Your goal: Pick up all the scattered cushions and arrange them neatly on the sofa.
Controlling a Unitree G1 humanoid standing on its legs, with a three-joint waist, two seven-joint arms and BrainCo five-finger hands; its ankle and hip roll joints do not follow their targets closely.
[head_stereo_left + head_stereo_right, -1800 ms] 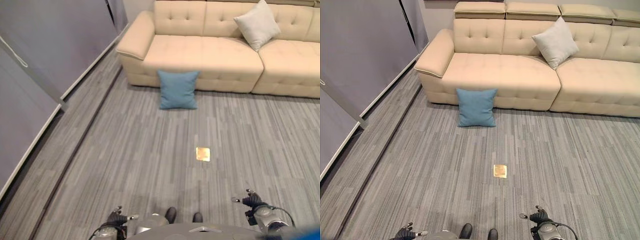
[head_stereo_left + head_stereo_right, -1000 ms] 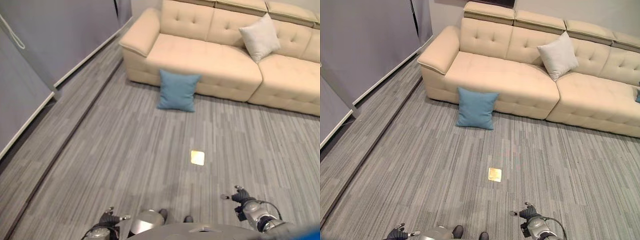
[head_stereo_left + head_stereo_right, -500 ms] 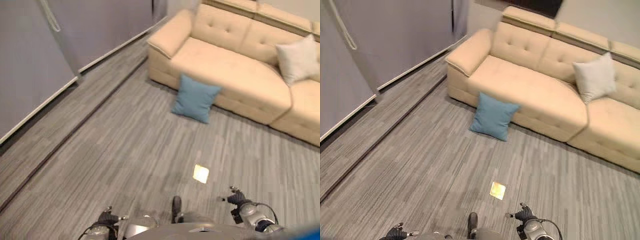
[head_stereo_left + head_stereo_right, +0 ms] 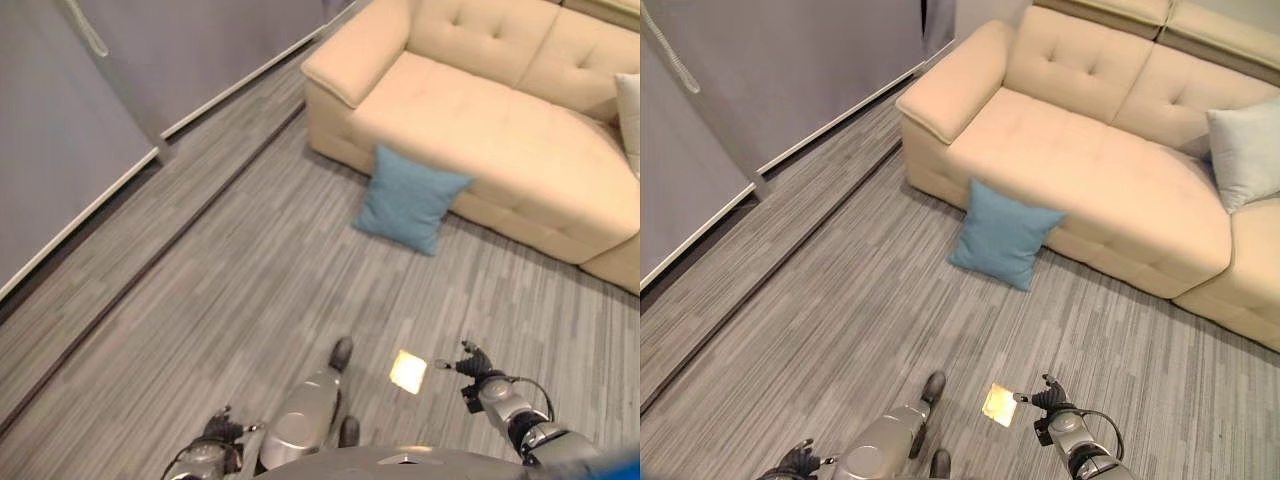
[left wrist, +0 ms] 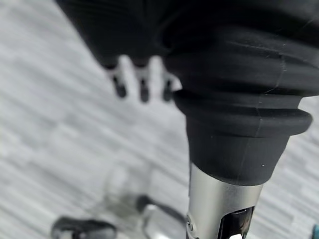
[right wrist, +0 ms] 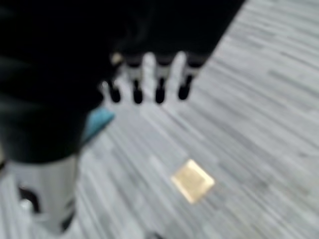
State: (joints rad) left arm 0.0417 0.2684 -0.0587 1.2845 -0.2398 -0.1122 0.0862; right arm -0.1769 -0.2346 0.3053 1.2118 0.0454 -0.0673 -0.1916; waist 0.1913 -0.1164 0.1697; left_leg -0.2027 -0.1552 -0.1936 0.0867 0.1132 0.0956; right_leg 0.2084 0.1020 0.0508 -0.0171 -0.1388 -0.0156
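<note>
A plain teal-blue square fabric cushion (image 4: pixel 1003 235) leans against a cream, button-tufted leather sofa (image 4: pixel 1110 165). A pale grey square fabric cushion (image 4: pixel 1247 152) sits on its seat. The floor (image 4: pixel 830 320) is grey carpet streaked in thin lighter and darker lines, with a small brass-yellow square floor plate (image 4: pixel 999 404).

Right hand (image 4: pixel 1052 398) low over grey plank floor (image 4: pixel 820 320), empty; finger posture unclear. Brass floor plate (image 4: pixel 999 404) just beside it, to its left. Blue cushion (image 4: pixel 1004 234) well ahead, propped against front of cream sofa (image 4: pixel 1090 170). Pale grey cushion (image 4: pixel 1247 150) on sofa seat, far ahead-right.
</note>
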